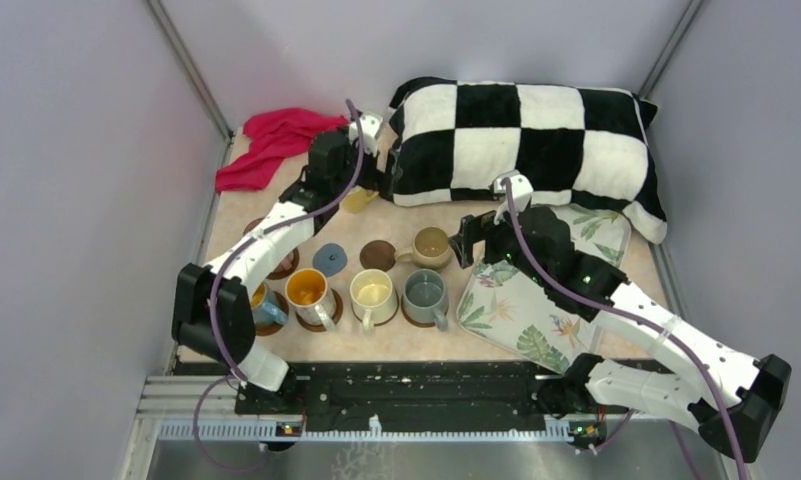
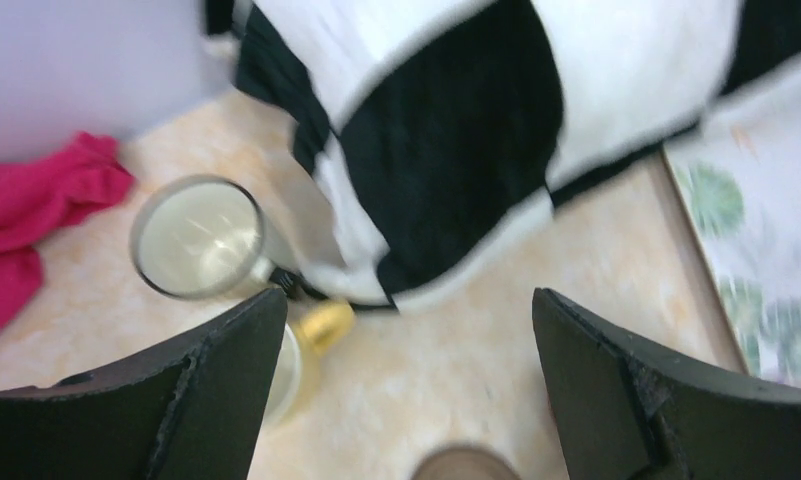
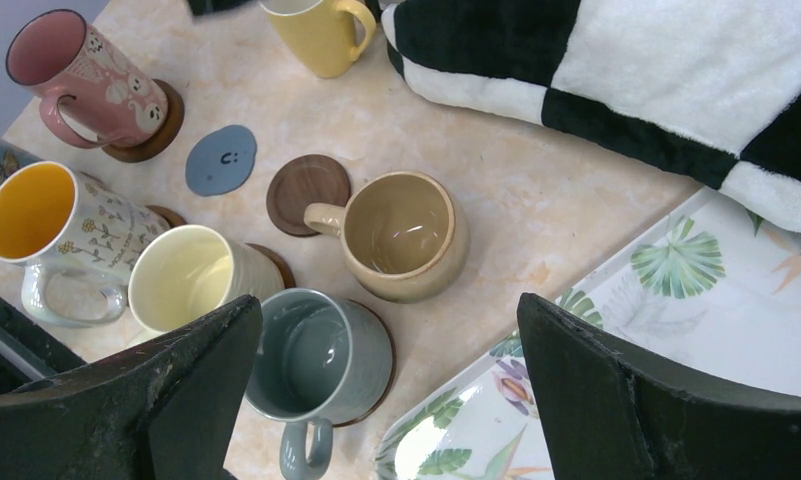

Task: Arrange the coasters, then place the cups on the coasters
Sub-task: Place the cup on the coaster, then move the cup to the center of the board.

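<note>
Both wide open, nothing held: my left claw (image 2: 406, 305) is up top centre by the black-and-white checkered pillow (image 1: 526, 140). My right claw (image 3: 391, 310) hovers over the tan ceramic mug (image 3: 406, 235), mid-frame on the bench (image 3: 536, 225) just beside an empty brown round coaster (image 3: 308, 193).

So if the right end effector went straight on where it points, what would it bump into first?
Most likely the tan glazed ceramic mug, sitting straight ahead of the open right end effector. Depth is unclear, so it might meet the beige tabletop first.
</note>
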Controlling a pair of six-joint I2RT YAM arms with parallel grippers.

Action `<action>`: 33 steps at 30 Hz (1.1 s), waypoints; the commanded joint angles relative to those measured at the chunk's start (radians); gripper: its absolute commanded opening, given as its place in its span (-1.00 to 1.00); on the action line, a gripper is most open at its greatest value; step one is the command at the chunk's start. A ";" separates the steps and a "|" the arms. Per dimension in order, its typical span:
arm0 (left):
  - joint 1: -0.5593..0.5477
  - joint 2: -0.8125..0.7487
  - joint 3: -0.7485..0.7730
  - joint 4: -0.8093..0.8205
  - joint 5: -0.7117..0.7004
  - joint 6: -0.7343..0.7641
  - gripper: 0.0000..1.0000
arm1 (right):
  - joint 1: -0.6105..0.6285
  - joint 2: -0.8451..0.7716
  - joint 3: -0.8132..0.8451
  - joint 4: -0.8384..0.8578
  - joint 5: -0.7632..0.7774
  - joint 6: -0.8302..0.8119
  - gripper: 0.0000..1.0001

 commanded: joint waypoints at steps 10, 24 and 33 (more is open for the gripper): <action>0.002 0.287 0.474 -0.286 -0.535 -0.245 0.97 | -0.009 0.010 0.025 -0.010 0.008 0.003 0.98; 0.050 0.492 0.634 -0.431 -0.577 -0.327 0.97 | -0.009 0.020 0.033 -0.016 0.009 0.000 0.98; 0.081 0.553 0.655 -0.431 -0.538 -0.317 0.97 | -0.009 0.018 0.040 -0.024 0.022 -0.006 0.98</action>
